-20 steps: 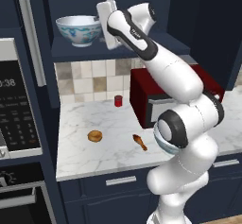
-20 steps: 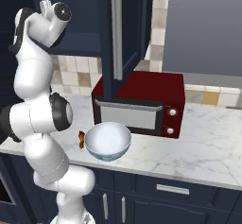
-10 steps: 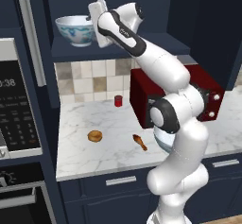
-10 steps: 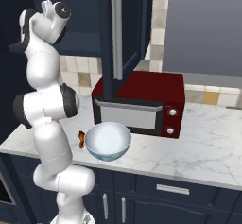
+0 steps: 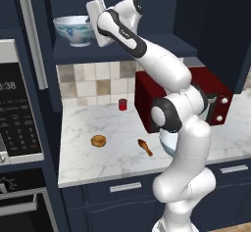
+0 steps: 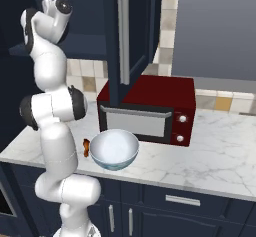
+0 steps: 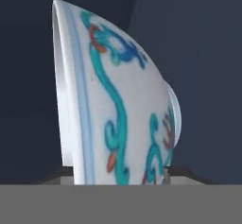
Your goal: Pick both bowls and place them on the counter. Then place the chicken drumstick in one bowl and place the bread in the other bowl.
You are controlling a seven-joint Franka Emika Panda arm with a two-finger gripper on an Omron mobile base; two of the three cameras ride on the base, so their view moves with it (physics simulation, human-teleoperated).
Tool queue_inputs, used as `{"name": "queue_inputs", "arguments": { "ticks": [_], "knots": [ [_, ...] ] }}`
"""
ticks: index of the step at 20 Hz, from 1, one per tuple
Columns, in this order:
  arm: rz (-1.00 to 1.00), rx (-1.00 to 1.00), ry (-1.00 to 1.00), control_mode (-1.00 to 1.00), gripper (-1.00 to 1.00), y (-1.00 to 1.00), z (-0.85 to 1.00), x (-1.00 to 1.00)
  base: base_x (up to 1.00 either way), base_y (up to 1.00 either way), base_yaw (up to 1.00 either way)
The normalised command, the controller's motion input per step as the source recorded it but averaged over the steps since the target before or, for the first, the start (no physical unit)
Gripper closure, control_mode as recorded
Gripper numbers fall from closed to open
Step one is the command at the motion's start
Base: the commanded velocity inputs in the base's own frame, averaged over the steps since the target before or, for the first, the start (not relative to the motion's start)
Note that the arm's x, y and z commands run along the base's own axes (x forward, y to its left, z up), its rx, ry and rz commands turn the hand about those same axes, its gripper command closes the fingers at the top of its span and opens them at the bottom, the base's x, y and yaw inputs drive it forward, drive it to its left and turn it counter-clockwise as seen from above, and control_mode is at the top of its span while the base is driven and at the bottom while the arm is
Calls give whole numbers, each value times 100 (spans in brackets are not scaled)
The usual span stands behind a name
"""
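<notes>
Sitting empty: one bowl (image 5: 74,29) on the shelf (image 5: 117,50), another bowl (image 6: 114,148) on the counter (image 6: 210,161). Hovering beside the shelf bowl: hand (image 5: 95,16), opening impossible to tell.

navy cabinets (image 5: 122,204), tiled backsplash (image 5: 93,81), red microwave (image 6: 150,103).

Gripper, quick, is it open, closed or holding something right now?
Gripper: up at the shelf beside the bowl; whether the jaws are open, or gripping it, cannot be told.
</notes>
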Motion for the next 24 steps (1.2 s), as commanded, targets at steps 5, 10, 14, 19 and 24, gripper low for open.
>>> {"name": "queue_inputs", "arguments": {
  "ticks": [5,10,14,19,24],
  "knots": [
    [0,0,1,-100,100,20,-29,-41,0,0,0],
    [0,0,0,-100,100,-7,-17,-70,0,0,0],
    [-2,0,0,-100,100,-41,-15,-76,0,0,0],
    [-5,1,-1,-100,100,-58,-12,-73,0,0,0],
    [-13,2,-1,-100,100,-22,-3,-87,0,0,0]
  ]
}}
